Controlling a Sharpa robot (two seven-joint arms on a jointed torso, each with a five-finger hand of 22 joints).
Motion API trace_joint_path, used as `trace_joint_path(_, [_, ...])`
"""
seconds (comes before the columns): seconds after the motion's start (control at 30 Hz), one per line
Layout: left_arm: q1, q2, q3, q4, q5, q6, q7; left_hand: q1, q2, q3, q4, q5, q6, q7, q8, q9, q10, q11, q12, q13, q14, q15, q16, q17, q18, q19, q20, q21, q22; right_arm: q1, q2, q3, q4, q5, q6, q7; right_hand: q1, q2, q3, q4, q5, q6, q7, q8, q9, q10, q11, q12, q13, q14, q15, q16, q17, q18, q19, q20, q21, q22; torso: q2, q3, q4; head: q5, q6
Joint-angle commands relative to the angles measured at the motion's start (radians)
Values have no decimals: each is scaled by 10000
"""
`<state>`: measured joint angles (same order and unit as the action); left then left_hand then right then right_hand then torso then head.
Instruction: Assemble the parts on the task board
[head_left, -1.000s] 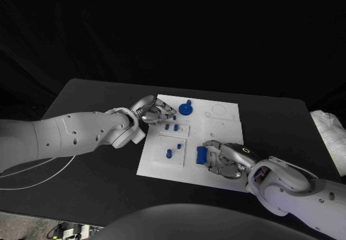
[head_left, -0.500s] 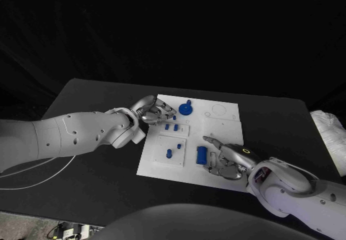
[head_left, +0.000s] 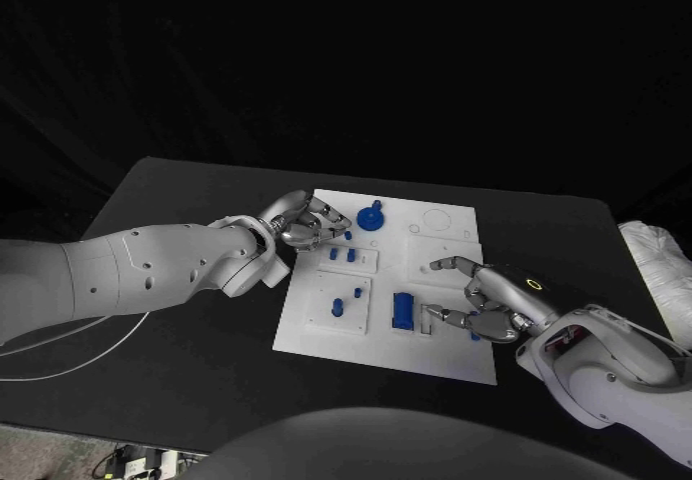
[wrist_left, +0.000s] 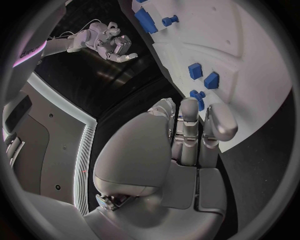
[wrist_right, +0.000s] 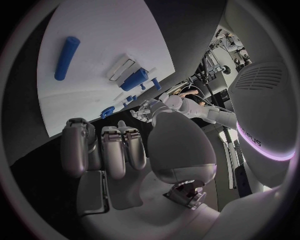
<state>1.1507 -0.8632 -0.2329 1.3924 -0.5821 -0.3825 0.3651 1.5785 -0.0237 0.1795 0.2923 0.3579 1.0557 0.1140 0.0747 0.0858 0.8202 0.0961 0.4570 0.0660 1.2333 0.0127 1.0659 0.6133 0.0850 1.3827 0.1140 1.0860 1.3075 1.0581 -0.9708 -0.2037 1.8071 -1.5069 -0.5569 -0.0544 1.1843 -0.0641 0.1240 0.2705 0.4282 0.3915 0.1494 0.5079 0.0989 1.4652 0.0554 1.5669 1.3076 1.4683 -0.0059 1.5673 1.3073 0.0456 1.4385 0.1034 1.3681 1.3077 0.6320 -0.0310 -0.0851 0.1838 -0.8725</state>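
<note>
Black table (head_left: 188, 190), dark room. I see white rectangular task board (head_left: 447, 240) at centre, small blue plastic parts (head_left: 402, 311) on it. Left hand (head_left: 299, 222) curled at board's far-left corner, grip unclear. Right hand (head_left: 490, 300) over near-right board, fingers spread, empty.
</note>
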Motion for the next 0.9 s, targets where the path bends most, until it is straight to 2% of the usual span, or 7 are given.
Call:
trace_joint_path(0.03, [-4, 34, 8, 36, 99, -70, 249, -101, 38, 44, 6, 37, -13, 40, 42, 16, 6, 94, 56, -13, -8, 90, 46, 3, 65, 25, 69, -36, 1382, 20, -52, -16, 77, 434, -82, 785, 653, 66, 421, -274, 1863, 611, 42, 554, 241, 1056, 13, 39, 2632, 1025, 21, 34, 2635, 75, 19, 0, -1, 1930, 22, 4, -17, -6, -1])
trace_joint_path(0.1, [-8, 41, 8, 44, 114, -103, 335, -99, 42, 50, 0, 43, -10, 34, 44, 17, 8, 93, 57, -13, -6, 90, 51, 7, 62, 31, 71, -20, 1387, 5, -45, -21, 68, 638, 246, 939, 1244, 142, 874, -635, 2958, 1512, -55, 1221, 561, 1056, -66, 39, 2632, 1025, -17, 34, 2635, 52, 82, -13, 120, 1972, 27, 18, -31, 2, -1])
trace_joint_path(0.13, [-10, 39, 8, 50, 124, -118, 373, -94, 47, 57, -4, 50, -6, 29, 48, 19, 12, 91, 59, -13, -2, 91, 59, 17, 61, 35, 74, -12, 1389, -20, -32, -23, 61, 666, 320, 963, 1454, 190, 973, -807, 2497, 2116, -133, 1575, 733, 1056, -46, 39, 2632, 1025, -17, 34, 2635, 13, 170, -11, 260, 2020, 20, 17, -32, -7, -1])
trace_joint_path(0.2, [-15, 23, 8, 90, 163, -180, 496, -87, 54, 67, -9, 62, -1, 26, 52, 21, 20, 89, 63, -12, 5, 91, 71, 32, 59, 43, 77, 7, 1394, -160, 21, -29, 29, 498, 378, 898, 1835, 256, 919, -1195, -155, 3066, -359, 2049, 1014, 1056, -140, 39, 2632, 1025, -67, 34, 2635, -44, 339, -79, 534, 2105, 15, 12, -22, -41, -1])
trace_joint_path(0.33, [-20, -29, 8, 182, 279, -303, 721, -64, 61, 93, -18, 93, 9, 17, 62, 26, 65, 80, 86, -5, 26, 87, 105, 70, 58, 59, 83, 37, 1402, -447, 179, -33, -90, 137, 75, 637, 2016, 121, 714, -1516, -1424, 3742, -616, 2661, 1541, 1056, -354, 39, 2632, 1025, -263, 34, 2635, -91, 462, -207, 720, 2161, 31, 37, 4, -110, -1])
trace_joint_path(0.53, [-22, -126, 8, 314, 315, -429, 966, -43, 52, 111, -23, 122, 12, 9, 68, 29, 108, 75, 110, 1, 44, 84, 135, 103, 57, 72, 87, 60, 1408, -729, 481, -34, -279, -161, -417, 366, 1922, 106, 491, -1575, -1495, 3546, -865, 3720, 2776, 1056, -589, 39, 2632, 1025, -497, 34, 2635, -147, 610, -444, 931, 2228, 38, 51, -16, -31, -1])
trace_joint_path(0.9, [-23, -246, 8, 485, 332, -429, 957, -28, 42, 123, -25, 145, 16, 4, 73, 32, 140, 70, 128, 5, 50, 81, 146, 107, 60, 74, 89, 57, 1407, -824, 862, -30, -492, -339, -517, 75, 1628, 66, 342, -1396, -1498, 3269, -915, 4007, 3459, 1056, -650, 39, 2632, 1025, -564, 34, 2635, -159, 651, -526, 978, 2241, 21, 27, 15, -94, -1])
